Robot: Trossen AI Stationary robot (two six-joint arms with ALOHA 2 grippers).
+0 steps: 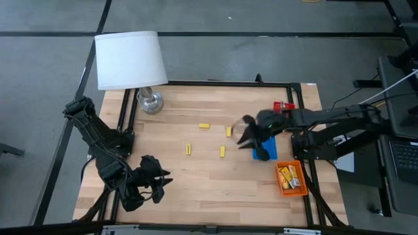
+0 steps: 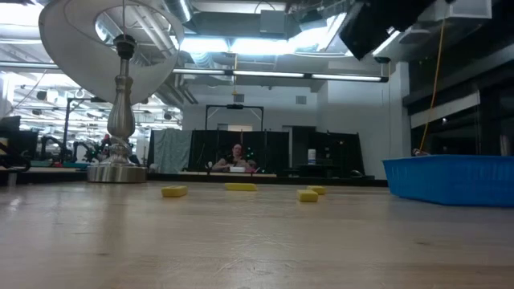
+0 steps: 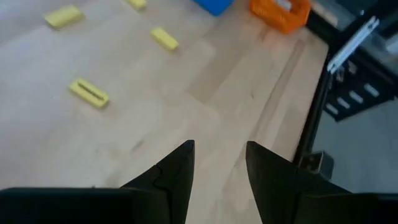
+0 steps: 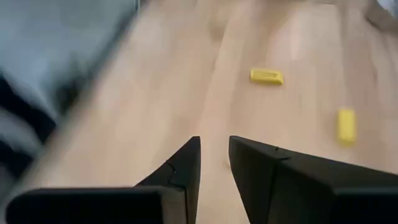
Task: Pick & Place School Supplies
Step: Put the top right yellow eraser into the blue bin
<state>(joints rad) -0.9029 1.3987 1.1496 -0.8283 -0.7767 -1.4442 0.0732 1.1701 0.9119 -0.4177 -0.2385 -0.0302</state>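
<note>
High view shows four small yellow pieces [image 1: 204, 125] lying loose near the middle of the wooden counter [image 1: 196, 183]. The right hand [image 1: 247, 138] hovers beside them, just at the blue tray [image 1: 270, 149] by the right edge; its fingers stand a little apart and hold nothing. Yellow packs [image 1: 285, 176] lie in the orange tray [image 1: 301, 190] near the front right corner. The left hand [image 1: 159, 186] waits over the front left part of the counter, fingers parted and empty. A lamp [image 1: 129, 60] stands at the back left corner.
</note>
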